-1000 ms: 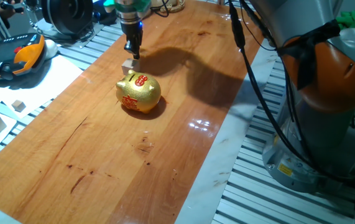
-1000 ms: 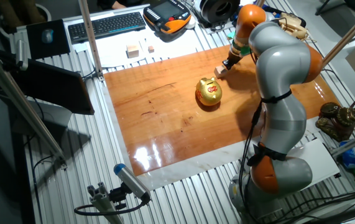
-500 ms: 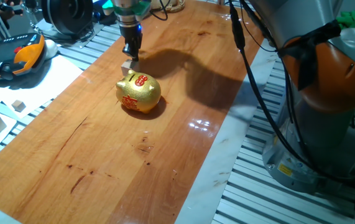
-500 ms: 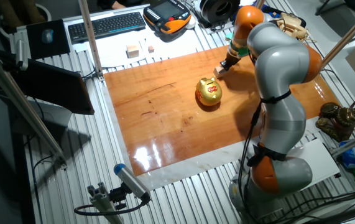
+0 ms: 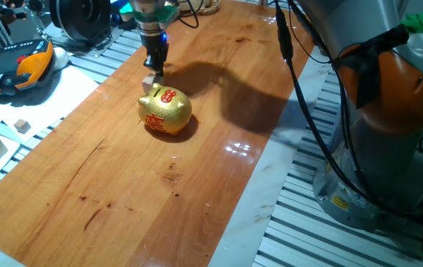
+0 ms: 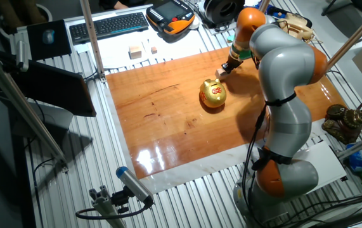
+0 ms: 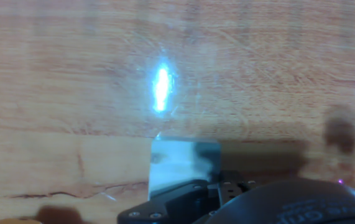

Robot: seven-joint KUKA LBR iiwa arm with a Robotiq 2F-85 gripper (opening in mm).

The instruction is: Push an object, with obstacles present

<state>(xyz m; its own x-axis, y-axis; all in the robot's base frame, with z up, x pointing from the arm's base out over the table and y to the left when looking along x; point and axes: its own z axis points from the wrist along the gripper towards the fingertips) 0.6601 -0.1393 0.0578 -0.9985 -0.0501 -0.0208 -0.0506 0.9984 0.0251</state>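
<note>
Low behind the cube, arm set to shove.
Fully closed, the gripper [image 5: 154, 68] presses the cube [image 5: 149, 78] from its 12 o'clock side; the piggy bank [image 5: 165, 110] sits just beside it at 6 o'clock on the counter [image 5: 218, 89], blocking a straight push.

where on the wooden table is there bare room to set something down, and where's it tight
Bare wood runs from the golden piggy bank toward the near end of the table, and along the side nearer the arm's base. It is crowded at the far end: the tool stands at the small cube, close beside the piggy bank.
</note>
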